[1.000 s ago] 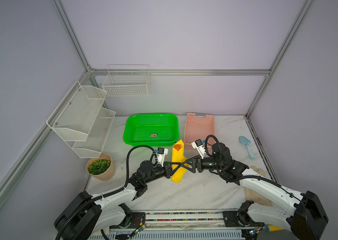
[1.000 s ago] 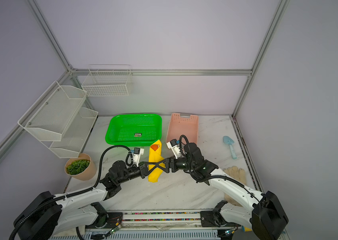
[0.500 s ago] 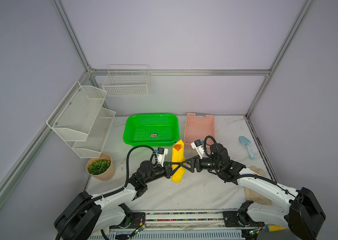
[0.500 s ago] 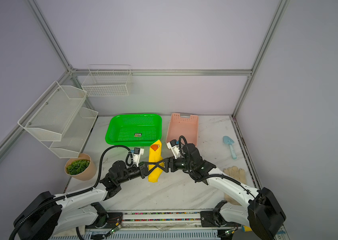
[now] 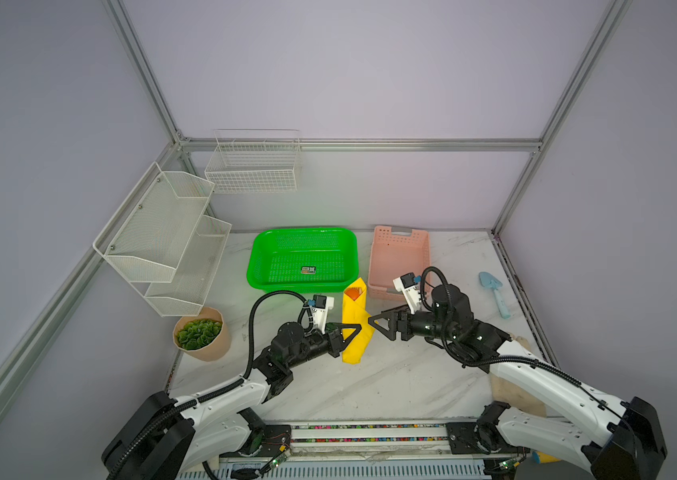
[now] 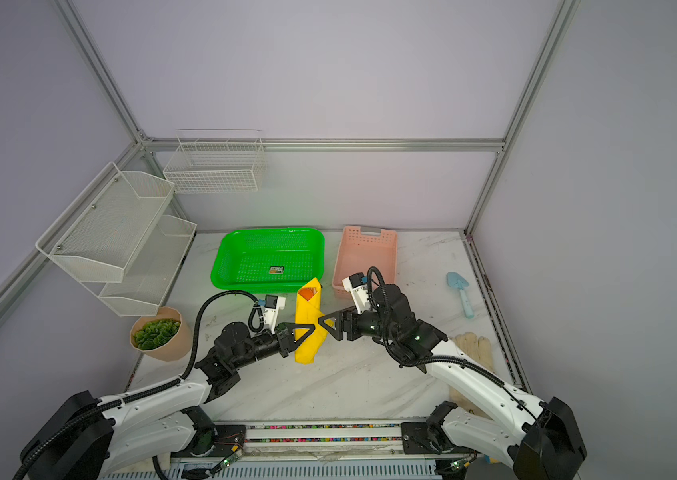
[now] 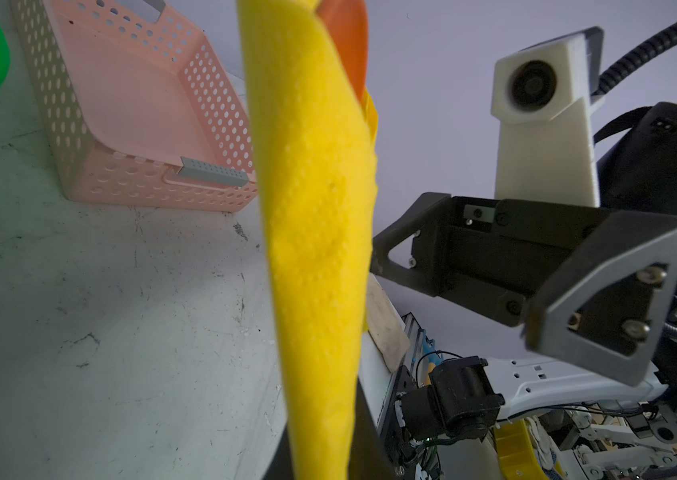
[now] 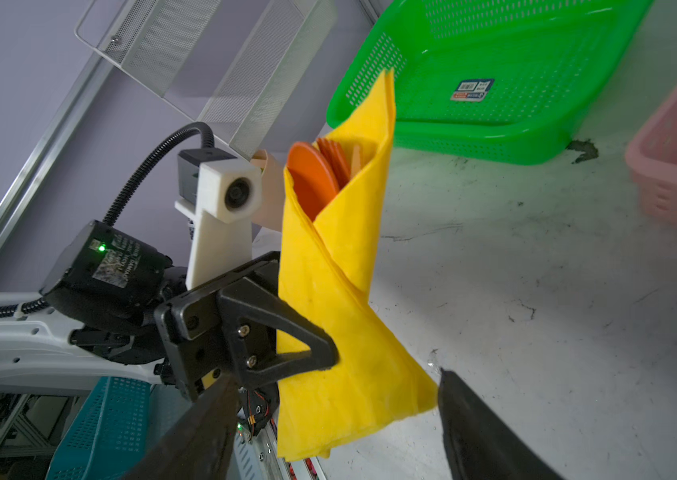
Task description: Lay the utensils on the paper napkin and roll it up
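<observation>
Pretty much nothing has moved over the last second except the right end effector, which has drawn back a little to the right: the left end effector (image 5: pixel 355 329) stays pinched shut on the napkin (image 5: pixel 352 353) from 9 o'clock. The right end effector (image 5: pixel 375 325) stays wide open just off the roll at 3 o'clock, holding nothing. The napkin sits mid-surface (image 5: pixel 370 395), already wrapped around the utensils (image 5: pixel 352 294), which peek out at 12 o'clock near the green basket (image 5: pixel 299 286), so I'd say the rolling's basically done apart from a loose corner flaring toward 3 o'clock.
</observation>
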{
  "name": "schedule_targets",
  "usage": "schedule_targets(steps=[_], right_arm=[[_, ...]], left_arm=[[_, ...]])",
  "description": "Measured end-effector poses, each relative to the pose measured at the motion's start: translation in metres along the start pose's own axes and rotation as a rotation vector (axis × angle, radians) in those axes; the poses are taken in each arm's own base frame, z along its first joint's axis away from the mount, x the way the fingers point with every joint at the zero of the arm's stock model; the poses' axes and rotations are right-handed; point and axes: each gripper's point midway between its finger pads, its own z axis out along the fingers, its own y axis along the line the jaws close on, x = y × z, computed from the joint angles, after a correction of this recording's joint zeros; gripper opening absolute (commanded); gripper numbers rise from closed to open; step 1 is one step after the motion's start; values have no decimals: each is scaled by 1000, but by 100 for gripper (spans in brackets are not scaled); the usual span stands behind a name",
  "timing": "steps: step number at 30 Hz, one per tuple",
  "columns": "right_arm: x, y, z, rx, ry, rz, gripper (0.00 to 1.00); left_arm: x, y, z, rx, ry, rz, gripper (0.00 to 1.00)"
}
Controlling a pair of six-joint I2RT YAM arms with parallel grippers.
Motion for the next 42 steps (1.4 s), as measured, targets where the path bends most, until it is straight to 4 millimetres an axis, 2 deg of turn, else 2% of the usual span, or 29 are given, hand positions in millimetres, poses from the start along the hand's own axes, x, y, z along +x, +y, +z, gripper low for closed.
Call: schedule_targets(steps=[2, 5, 9, 17, 28, 36, 42], right_arm=[[0, 7, 1, -19, 6, -11, 74], [12, 14, 10, -45, 49, -15, 64], [24, 13, 22, -62, 91, -5, 62], [31, 3, 37, -66, 113, 4, 64], [28, 2, 42, -72, 100, -7, 66], [24, -1, 46, -76, 86, -7, 58], [16, -8, 44, -83, 54, 4, 56]], left_arm=[[0, 2, 0, -13, -1, 6, 6], [1, 6, 0, -29, -1, 6, 6], [1, 6, 0, -32, -2, 5, 6], [0, 4, 0, -18, -3, 8, 6], [3, 0, 4, 20, 14, -1, 6], [3, -6, 5, 50, 15, -6, 6], [0, -11, 5, 77, 9, -2, 6]])
